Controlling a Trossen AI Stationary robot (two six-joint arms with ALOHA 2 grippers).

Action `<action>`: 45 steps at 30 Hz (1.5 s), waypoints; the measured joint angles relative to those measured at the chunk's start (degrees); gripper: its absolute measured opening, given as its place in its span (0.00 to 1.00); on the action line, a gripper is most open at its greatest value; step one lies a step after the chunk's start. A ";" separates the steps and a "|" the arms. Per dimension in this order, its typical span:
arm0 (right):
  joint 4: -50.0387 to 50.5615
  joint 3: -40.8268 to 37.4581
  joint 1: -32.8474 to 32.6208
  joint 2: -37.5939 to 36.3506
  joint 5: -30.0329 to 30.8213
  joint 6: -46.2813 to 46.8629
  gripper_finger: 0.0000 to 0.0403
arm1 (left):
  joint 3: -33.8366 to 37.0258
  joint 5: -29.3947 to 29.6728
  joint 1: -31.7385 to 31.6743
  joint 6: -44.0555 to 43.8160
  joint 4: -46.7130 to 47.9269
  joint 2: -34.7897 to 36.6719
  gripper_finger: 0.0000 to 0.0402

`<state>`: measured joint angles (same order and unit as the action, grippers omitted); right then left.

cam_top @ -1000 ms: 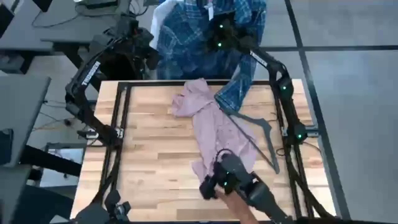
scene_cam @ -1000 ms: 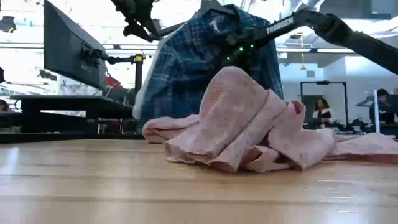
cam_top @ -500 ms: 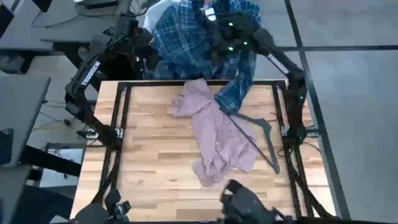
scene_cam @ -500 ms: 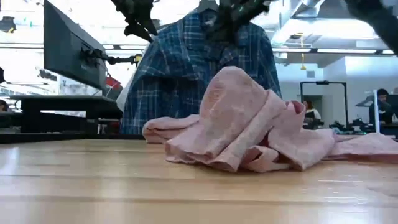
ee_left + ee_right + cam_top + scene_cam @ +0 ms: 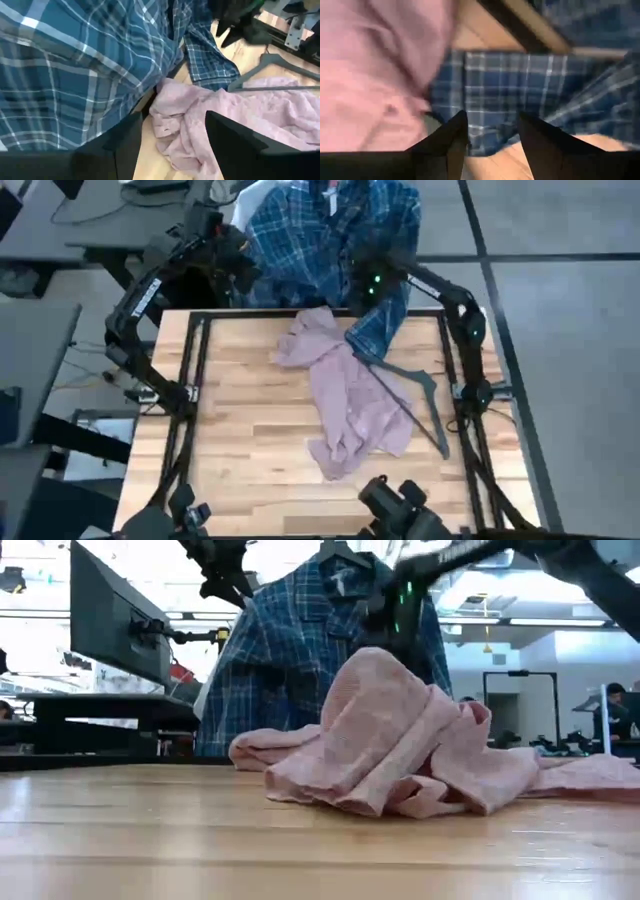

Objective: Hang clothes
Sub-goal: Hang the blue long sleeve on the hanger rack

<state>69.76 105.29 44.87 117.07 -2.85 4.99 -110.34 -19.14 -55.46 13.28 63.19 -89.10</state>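
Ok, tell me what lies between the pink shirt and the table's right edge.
In the high view, a dark plastic-looking hanger lies there on the wooden table, its near part overlapping the pink shirt.

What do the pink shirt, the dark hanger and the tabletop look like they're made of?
Pink shirt: soft matte woven cloth, probably cotton; it slumps in loose folds. Hanger: flat and dark, likely plastic. Tabletop: pale wood planks with visible seams and a light sheen.

A crumpled pink shirt (image 5: 400,740) lay on the wooden surface (image 5: 200,840); behind it hung a blue-and-white plaid shirt (image 5: 290,650).
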 joint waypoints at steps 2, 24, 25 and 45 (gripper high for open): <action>-4.53 -6.76 1.71 -0.38 -0.16 1.45 0.40 | 0.00 0.00 0.00 -0.04 -0.33 0.00 0.50; -30.56 -7.33 18.16 -0.57 17.69 -5.49 0.40 | 0.00 -0.06 0.31 -1.90 -2.54 0.00 0.50; -30.48 -5.43 19.23 -0.51 17.83 -6.28 0.40 | 0.00 -0.09 0.40 -1.79 -2.59 0.00 0.50; -8.97 2.20 22.50 -0.93 4.97 -3.52 0.40 | 0.00 -0.02 0.70 -3.47 -4.12 0.00 0.50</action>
<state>60.79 107.49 67.37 116.14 2.12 1.48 -110.34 -19.16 -54.76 9.80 59.07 -89.10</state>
